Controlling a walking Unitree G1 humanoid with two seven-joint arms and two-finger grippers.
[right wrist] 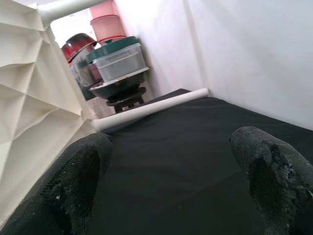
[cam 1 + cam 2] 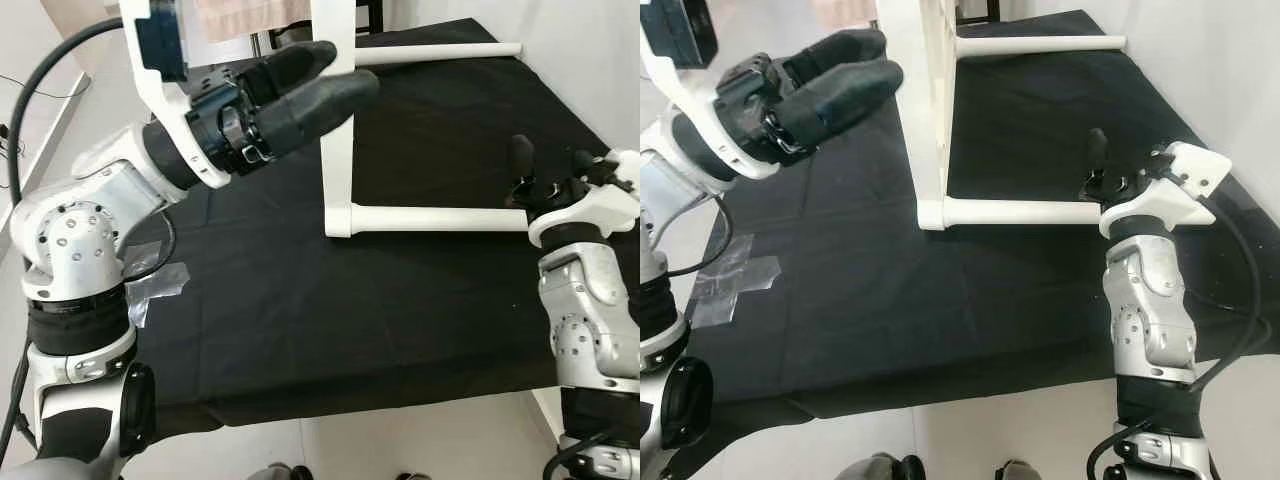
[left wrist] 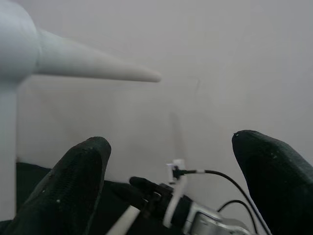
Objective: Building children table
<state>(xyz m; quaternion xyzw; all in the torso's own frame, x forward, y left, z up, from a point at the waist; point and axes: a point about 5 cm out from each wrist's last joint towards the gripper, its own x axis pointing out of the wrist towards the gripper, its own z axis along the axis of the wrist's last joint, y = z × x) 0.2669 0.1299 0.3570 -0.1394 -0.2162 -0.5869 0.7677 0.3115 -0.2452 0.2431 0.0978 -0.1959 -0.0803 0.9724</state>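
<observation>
You are looking down at a black cloth (image 2: 300, 300) spread over the surface in front of you, with the white children's table (image 2: 925, 110) lying on its side on it: its top stands on edge and 2 round white legs run out toward your right, the near leg (image 2: 440, 218) resting on the cloth and the far leg (image 2: 1040, 44) higher up near the cloth's back edge. Your left gripper (image 2: 325, 85) is raised above the cloth, just beside the edge of the table's top, jaws wide open with nothing between them; its wrist view shows both black fingers (image 3: 73, 186) apart against a plain wall. Your right gripper (image 2: 1098, 165) sits at the free end of the near leg, jaws wide and holding nothing; its wrist view looks along the cloth with the ribbed underside of the table's top (image 1: 34, 98) to one side and stacked containers (image 1: 115, 61) beyond. A patch of clear tape (image 2: 150, 285) lies on the cloth's left edge.
</observation>
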